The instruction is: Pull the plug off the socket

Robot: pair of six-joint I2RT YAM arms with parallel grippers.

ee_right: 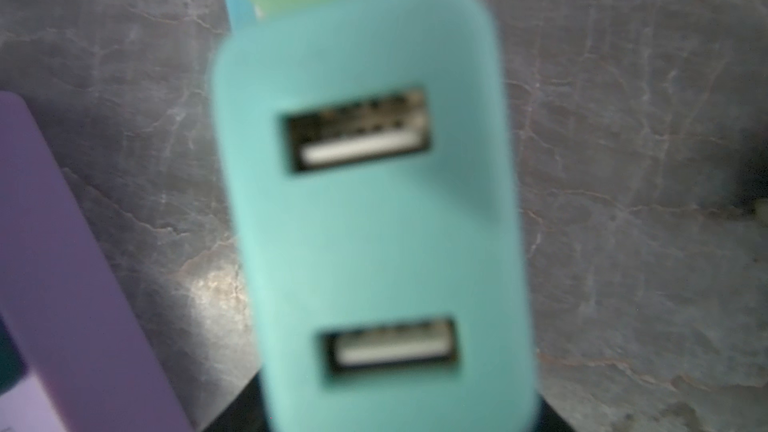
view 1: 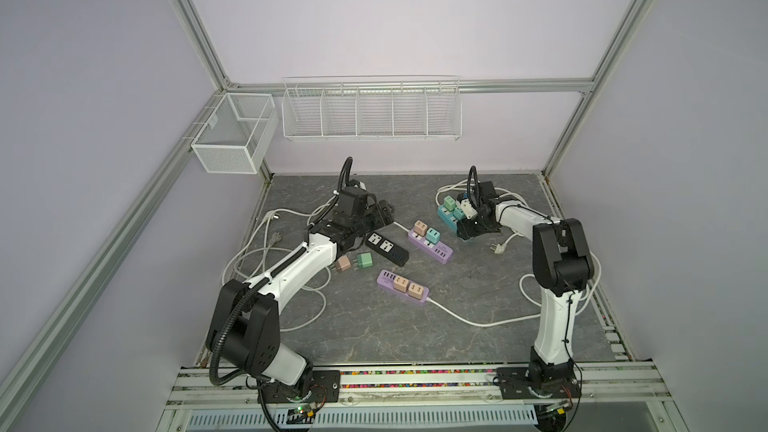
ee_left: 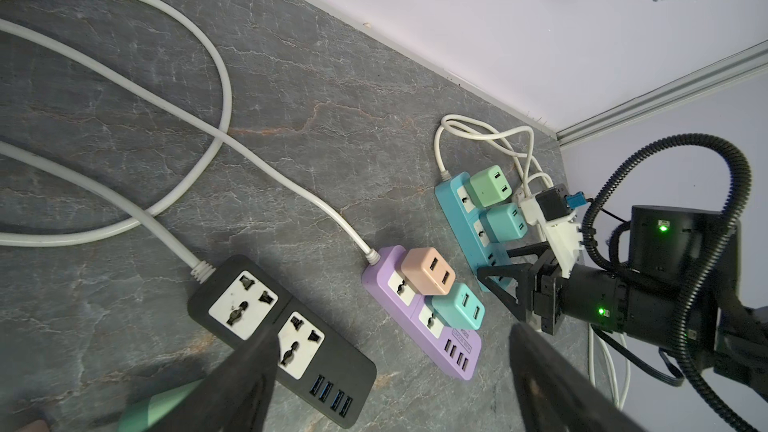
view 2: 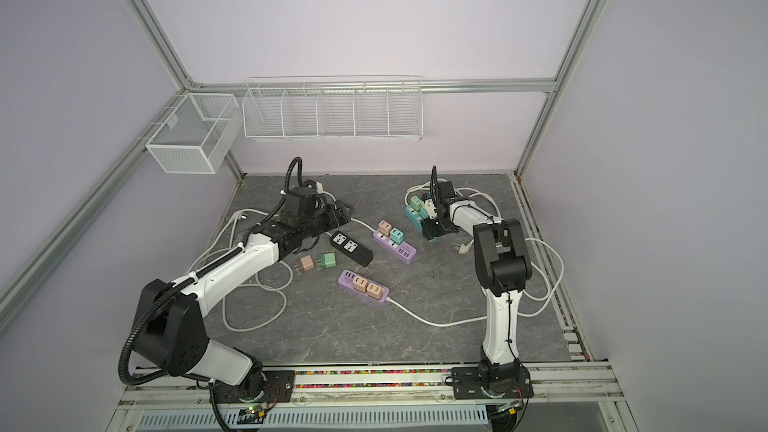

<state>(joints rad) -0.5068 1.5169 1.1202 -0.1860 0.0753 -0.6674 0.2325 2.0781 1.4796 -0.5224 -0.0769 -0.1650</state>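
We find the blue socket strip [view 1: 444,219] lying on the tabletop [view 1: 478,305] close to the far edge, toward the far right corner. Two plugs stand in it, just beside each other: the green plug [view 1: 449,203] on the side toward the far edge, and the teal plug [view 1: 458,214] next along the strip. Both are seated in their sockets.

The right gripper [ee_left: 498,263] is down at this strip. In the right wrist view the teal plug's face, with its two USB ports, fills the middle out of focus. Dark fingers [ee_right: 239,411] show at either side of its lower end. The fingers flank the plug. We cannot tell whether they press on it or stand just clear of it.

The left gripper [view 1: 384,214] hangs over the tabletop left of the middle. Its jaws are spread wide with nothing between them. In the left wrist view it looks over the black socket strip [ee_left: 286,338], whose sockets carry no plugs.

Two more strips lie near the middle of the tabletop. The far purple strip [view 1: 432,248] carries a pink and a teal adapter. The near purple strip [view 1: 386,279] carries two pink adapters. A loose pink plug [view 1: 344,263] and a loose green plug [view 1: 365,260] lie on their sides just beside the black strip. White cords [view 1: 478,320] trail across the tabletop toward the left and right edges.
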